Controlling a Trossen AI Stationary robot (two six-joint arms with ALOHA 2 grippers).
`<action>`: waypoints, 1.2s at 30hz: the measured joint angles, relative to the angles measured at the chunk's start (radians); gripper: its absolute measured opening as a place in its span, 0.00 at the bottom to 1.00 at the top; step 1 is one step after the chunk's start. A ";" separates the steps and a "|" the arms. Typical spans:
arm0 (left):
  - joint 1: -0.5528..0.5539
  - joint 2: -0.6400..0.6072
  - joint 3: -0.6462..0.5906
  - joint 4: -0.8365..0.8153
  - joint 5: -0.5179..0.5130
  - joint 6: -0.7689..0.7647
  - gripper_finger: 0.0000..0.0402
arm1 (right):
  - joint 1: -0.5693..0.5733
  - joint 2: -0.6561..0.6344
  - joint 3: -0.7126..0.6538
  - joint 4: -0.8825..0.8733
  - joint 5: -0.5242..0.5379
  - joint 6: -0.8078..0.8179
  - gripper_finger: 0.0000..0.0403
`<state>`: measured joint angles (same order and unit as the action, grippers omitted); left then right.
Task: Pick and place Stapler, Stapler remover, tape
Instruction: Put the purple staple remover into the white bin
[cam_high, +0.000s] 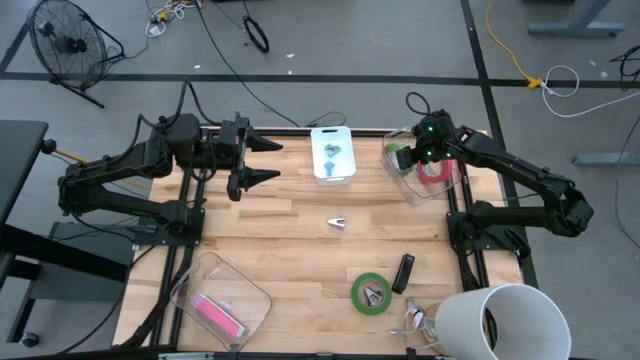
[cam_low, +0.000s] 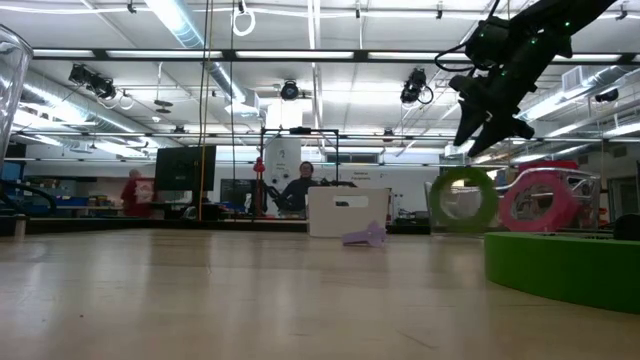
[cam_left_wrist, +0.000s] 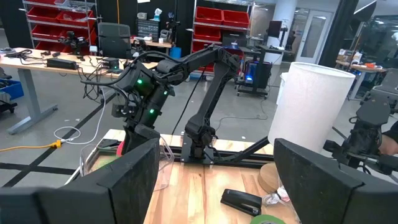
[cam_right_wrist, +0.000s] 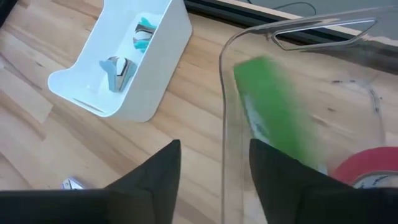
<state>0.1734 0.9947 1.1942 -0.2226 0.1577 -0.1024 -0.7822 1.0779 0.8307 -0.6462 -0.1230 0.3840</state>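
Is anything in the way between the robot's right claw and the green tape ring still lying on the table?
Nothing visible blocks it. The right gripper hangs over the clear plastic bin, and only bare wooden tabletop lies between there and the green tape ring. A black stapler sits right beside the ring.

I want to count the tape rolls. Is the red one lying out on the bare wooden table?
No, the red tape roll sits inside the clear bin at the table's far right, beside a green roll.
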 joint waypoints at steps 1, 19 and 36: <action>0.000 0.000 0.000 0.000 0.000 0.000 0.79 | 0.000 0.000 0.000 0.000 0.000 0.000 0.48; 0.000 0.000 0.000 0.000 0.000 0.000 0.79 | 0.016 0.000 0.000 0.000 -0.154 0.000 0.60; 0.000 0.000 0.000 0.000 0.000 0.000 0.79 | 0.255 0.000 -0.001 0.009 -0.211 0.049 0.60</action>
<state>0.1736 0.9947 1.1942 -0.2226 0.1577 -0.1022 -0.5276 1.0776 0.8299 -0.6374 -0.3340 0.4328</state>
